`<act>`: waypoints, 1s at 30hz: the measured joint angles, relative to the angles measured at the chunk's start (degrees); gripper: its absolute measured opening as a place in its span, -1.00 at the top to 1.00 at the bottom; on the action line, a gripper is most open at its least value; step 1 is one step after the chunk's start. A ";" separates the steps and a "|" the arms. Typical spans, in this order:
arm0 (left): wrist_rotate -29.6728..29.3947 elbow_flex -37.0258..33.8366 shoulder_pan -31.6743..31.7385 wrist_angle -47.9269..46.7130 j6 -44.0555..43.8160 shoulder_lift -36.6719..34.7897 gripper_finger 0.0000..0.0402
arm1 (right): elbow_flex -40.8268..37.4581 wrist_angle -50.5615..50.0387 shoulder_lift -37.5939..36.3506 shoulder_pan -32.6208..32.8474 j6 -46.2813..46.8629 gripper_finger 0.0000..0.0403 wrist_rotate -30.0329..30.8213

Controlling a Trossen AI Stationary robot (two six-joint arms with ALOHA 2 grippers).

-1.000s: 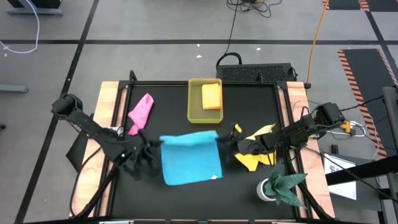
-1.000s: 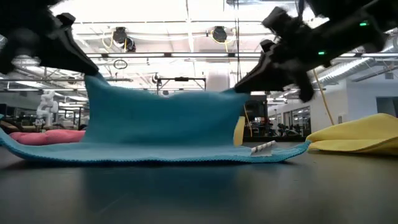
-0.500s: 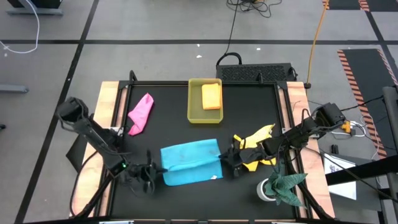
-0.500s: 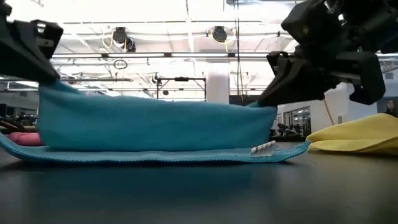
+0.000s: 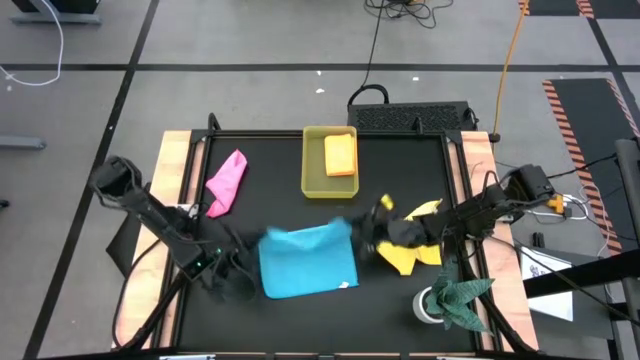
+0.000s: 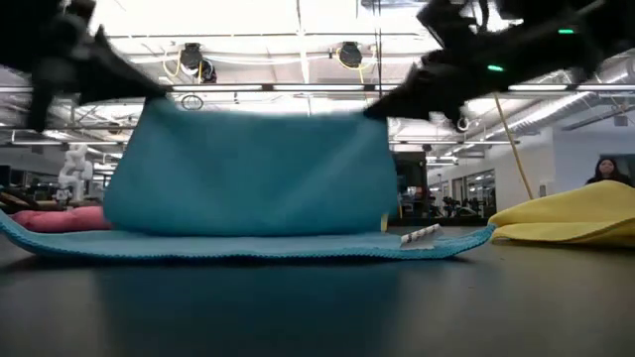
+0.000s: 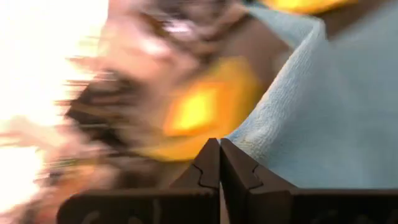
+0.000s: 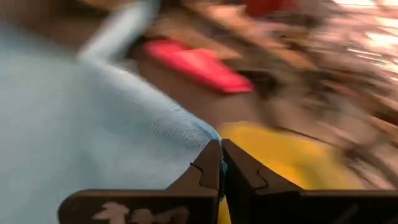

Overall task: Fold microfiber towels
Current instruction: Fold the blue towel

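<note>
With the left gripper (image 7: 219,163) and right gripper (image 8: 221,163) each pinched shut on a corner of the light blue towel (image 5: 305,260) lifted mid-table, uneven travel could, I judge, skew the fold or pull a corner free.

Motion blur smears the room beyond the light blue microfiber towel (image 7: 323,112) in both wrist views; the lifted towel hides most of the translucent yellow rectangular tray (image 6: 383,222) in the low view.

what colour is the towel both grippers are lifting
Light blue microfiber towel, pinched by left gripper and right gripper; clearest in the low view.
</note>
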 joint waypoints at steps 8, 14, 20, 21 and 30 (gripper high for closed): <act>5.15 0.09 12.36 -1.28 10.67 -11.25 0.99 | 0.06 4.23 -0.07 -7.98 -2.51 1.00 -0.09; 28.11 0.04 10.53 -4.98 6.60 -10.49 0.99 | 0.01 -13.54 -0.04 -5.86 5.26 1.00 -13.28; 37.85 0.04 4.75 -3.87 -1.25 -6.05 0.99 | -0.01 -21.79 0.00 -0.79 10.36 1.00 -20.87; 38.86 0.04 3.80 -3.91 -3.00 -5.08 0.99 | -0.01 -21.53 0.10 0.02 10.87 1.00 -23.05; 41.94 0.04 -3.11 2.12 -9.83 2.27 0.99 | 0.01 -19.04 0.54 5.52 13.40 1.00 -25.00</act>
